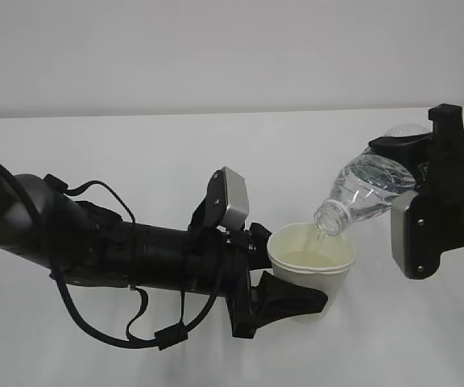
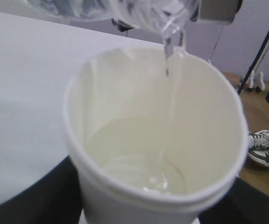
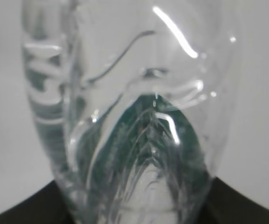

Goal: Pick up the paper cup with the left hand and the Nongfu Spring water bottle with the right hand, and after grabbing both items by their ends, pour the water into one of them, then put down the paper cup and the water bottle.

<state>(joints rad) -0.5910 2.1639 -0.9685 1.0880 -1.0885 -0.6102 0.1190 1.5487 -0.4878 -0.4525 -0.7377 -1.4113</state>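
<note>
The white paper cup (image 1: 311, 266) is held upright just above the table, my left gripper (image 1: 292, 297) shut around its lower wall. In the left wrist view the paper cup (image 2: 125, 200) fills the frame with water pooled in its bottom and black fingers (image 2: 27, 196) at both sides. The clear Nongfu Spring water bottle (image 1: 366, 192) is tilted mouth-down over the cup's rim, and a thin stream falls into the cup. My right gripper (image 1: 413, 173) is shut on the bottle's rear end. In the right wrist view the Nongfu Spring water bottle (image 3: 130, 116) fills the frame, green showing through it.
The white table (image 1: 135, 145) stretches behind and to the left of both arms. The left arm (image 1: 111, 250) lies low across the front left with loose cables. Past the table edge in the left wrist view are a floor and shoes (image 2: 265, 147).
</note>
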